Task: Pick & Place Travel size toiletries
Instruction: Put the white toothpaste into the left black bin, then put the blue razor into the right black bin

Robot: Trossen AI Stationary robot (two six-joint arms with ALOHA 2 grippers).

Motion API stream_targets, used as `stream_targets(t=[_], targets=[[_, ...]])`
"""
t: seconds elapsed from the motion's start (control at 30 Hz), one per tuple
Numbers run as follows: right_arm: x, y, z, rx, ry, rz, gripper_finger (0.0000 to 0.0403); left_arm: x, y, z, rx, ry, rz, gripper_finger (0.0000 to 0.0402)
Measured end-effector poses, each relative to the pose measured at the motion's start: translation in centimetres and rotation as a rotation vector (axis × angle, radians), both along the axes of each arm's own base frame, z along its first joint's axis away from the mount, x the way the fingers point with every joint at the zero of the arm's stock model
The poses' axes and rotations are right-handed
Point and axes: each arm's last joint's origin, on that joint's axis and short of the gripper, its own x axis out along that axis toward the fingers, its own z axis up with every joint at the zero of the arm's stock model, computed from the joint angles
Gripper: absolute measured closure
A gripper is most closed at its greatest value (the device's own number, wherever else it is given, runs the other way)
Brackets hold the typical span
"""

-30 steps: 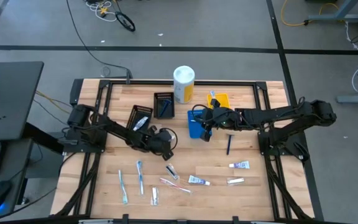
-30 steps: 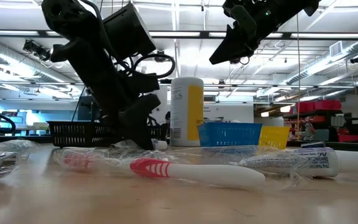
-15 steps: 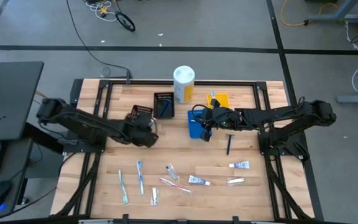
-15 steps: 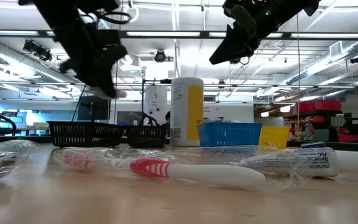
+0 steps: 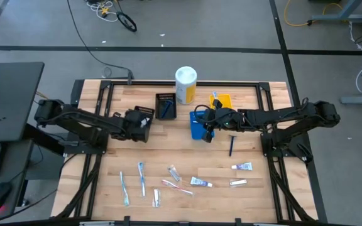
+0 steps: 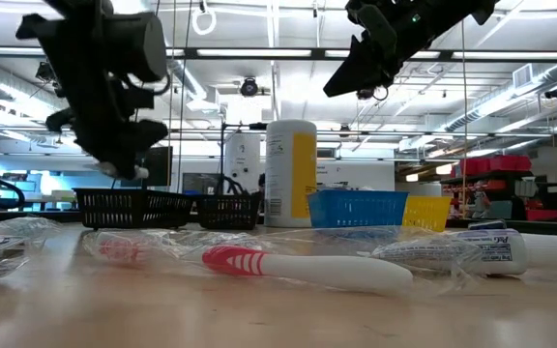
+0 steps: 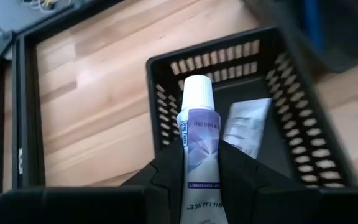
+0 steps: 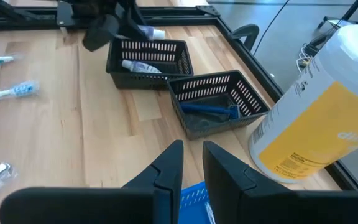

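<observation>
The left tool pinches a small white toothpaste tube between its fingers, cap forward, and hangs above the near end of the left black basket, where another wrapped tube already lies on the mesh floor. To finish this placement well, I would carry the tube a little farther so its whole length sits over the basket's inside and not over the rim, lower it until the cap is below the wall, then spread the fingers and lift straight up so nothing snags the lattice. Aiming beside the wrapped tube should keep the new one from rolling onto the edge. The right tool waits above the blue basket, its fingers close together with a narrow gap and nothing between them. Near it stand a second black basket holding a dark blue razor, the yellow tray and the white-and-yellow canister. Toothbrushes and more tubes lie scattered on the near part of the surface, with a blue razor beyond them.
</observation>
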Motion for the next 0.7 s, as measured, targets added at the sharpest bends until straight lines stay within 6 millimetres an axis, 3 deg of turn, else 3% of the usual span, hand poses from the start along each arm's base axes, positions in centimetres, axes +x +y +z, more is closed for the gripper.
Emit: stream_targets(t=[0.17,0.5,0.7], targets=[[0.0,0.0,0.0,0.000,0.000,-0.001,0.0331,0.4,0.8,-0.7,-0.021,-0.009,-0.046,0.0297],[0.0,0.0,0.0,0.012,-0.001,-0.008,0.0331,1.3,1.9,-0.5,0.006,-0.048,-0.087,0.0225],[-0.4,0.0,-0.5,0.086,0.032,-0.065,0.0331,1.8,1.9,-0.3,0.014,-0.078,-0.112,0.0214]])
